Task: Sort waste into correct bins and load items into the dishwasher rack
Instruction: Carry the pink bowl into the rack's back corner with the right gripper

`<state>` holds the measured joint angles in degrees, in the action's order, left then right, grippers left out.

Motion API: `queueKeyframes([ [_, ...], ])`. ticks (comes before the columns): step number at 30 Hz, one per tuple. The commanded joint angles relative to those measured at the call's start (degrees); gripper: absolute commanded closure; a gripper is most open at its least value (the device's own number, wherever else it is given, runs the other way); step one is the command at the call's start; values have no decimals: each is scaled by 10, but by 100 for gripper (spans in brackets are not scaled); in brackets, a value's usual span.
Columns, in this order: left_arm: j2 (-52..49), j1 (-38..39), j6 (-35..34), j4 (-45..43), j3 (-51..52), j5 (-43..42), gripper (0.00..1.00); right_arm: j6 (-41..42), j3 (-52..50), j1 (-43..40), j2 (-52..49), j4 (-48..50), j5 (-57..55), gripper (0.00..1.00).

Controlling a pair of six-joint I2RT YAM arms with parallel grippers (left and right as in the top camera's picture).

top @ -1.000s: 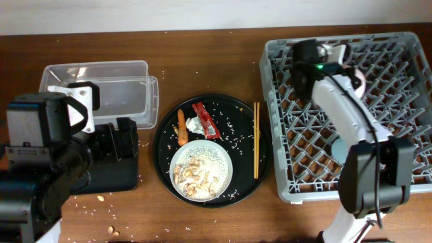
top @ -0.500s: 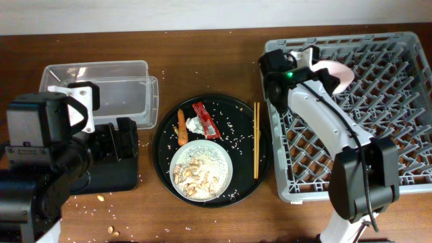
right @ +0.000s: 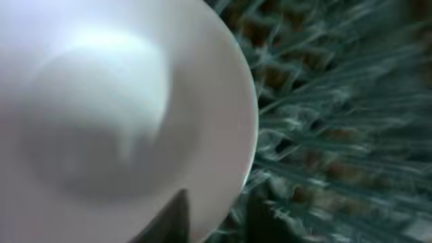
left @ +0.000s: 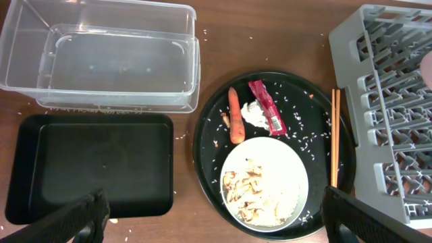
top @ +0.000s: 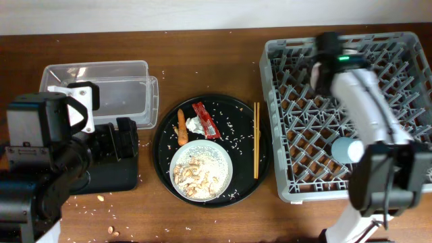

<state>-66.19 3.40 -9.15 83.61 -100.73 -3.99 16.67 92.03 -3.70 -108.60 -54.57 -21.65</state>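
My right gripper (right: 219, 209) is shut on the rim of the pink bowl (right: 115, 115) and holds it over the back of the grey dishwasher rack (top: 290, 121); overhead, the arm (top: 334, 57) hides the bowl. A light-blue cup (top: 347, 148) sits in the rack. A white bowl (top: 201, 170) of rice and peanuts, a carrot piece (top: 181, 128), a white tissue (top: 194, 125), a red wrapper (top: 206, 120) and chopsticks (top: 256, 138) lie on the round black tray (top: 162, 155). My left gripper (left: 216, 229) is open and empty, high above the table's left side.
The clear tub (top: 101, 91) stands at the back left, with the shallow black rectangular tray (left: 94, 165) in front of it; both hold nothing. Rice grains and a few peanuts are scattered on the wooden table (top: 108, 219) near the left arm.
My right arm swung left with the pink bowl to the rack's back-left corner, then back right over the rack's rear. The left arm has not moved.
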Motion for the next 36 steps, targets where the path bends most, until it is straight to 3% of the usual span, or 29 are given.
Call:
queueKeyframes([
  [1,5,-2,-2,0,-1,8,1,38,11,-99,23,0,287,59],
  [2,5,-2,-2,0,-1,8,1,38,11,-123,23,-1,315,52],
  [6,5,-2,-2,0,-1,8,1,36,11,-163,23,-10,327,46],
  [13,5,-2,-2,0,-1,8,1,33,11,-143,23,12,363,47],
  [15,5,-2,-2,0,-1,8,1,39,11,-143,23,13,366,56],
  [17,5,-2,-2,0,-1,8,1,69,11,-147,23,5,367,59],
  [22,5,-2,-2,0,-1,8,1,77,22,-151,45,-20,377,59],
  [30,5,-2,-2,0,-1,8,0,74,21,-135,71,9,405,48],
  [36,5,-2,-2,0,-1,8,1,93,11,-113,-2,40,385,55],
])
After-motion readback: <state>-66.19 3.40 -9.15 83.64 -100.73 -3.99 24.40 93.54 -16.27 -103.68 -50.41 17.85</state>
